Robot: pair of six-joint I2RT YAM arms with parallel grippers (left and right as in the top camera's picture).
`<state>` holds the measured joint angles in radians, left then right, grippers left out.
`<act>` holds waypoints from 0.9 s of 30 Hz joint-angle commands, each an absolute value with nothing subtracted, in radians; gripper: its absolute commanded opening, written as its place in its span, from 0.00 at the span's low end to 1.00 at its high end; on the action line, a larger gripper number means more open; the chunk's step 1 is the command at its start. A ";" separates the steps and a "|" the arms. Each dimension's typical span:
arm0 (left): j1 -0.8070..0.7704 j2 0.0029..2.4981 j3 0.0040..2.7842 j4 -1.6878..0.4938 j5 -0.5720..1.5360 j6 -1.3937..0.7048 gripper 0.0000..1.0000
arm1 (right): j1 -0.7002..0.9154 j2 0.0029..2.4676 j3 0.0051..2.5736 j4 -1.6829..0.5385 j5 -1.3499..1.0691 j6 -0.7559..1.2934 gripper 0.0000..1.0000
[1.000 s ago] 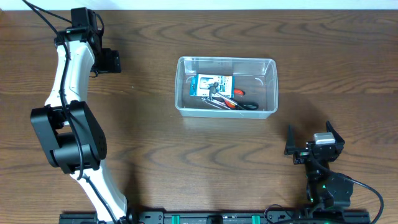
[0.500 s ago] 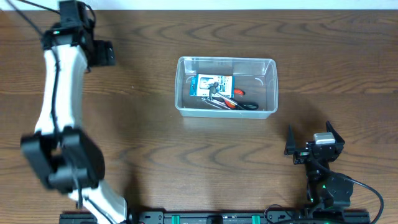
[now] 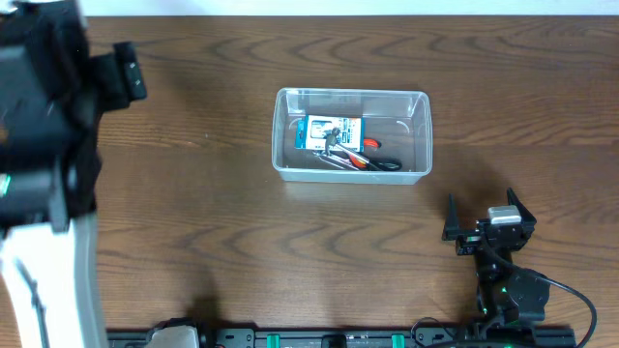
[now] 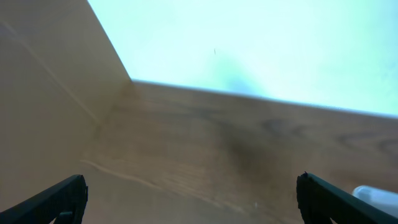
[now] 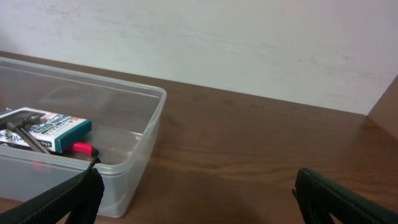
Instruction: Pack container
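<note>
My right pincer (image 5: pixel 196 196) wide, empty; container (image 5: pixel 146 134) ahead-left, already loaded. Packing seems done; next just park.

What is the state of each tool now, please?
Left tool: open, holding nothing.
Right tool: open, holding nothing.

Dark wood-grain table (image 3: pixel 242 242), the clear plastic container (image 3: pixel 282 135) directly on it near the middle

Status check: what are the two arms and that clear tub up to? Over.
Left gripper open, empty, far left. Right gripper open, empty, near side. Container holds blue-and-white box and hand tools. Nothing blocking it.
</note>
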<state>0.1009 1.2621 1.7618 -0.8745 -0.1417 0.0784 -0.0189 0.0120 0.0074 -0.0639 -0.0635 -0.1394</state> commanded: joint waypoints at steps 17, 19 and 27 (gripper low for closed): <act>0.099 0.857 1.768 -1.161 -0.056 -0.117 0.98 | -0.012 0.006 0.006 -0.068 -0.068 -0.143 0.99; 0.099 0.825 1.752 -1.135 0.005 -0.190 0.98 | -0.012 0.006 0.006 -0.068 -0.068 -0.143 0.99; 0.091 0.645 1.464 -0.758 0.072 -0.250 0.98 | -0.012 0.006 0.006 -0.068 -0.068 -0.143 0.99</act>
<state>0.1001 0.6918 1.5681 -0.8173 0.0288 -0.2043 -0.0189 0.0120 0.0074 -0.0639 -0.0635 -0.1394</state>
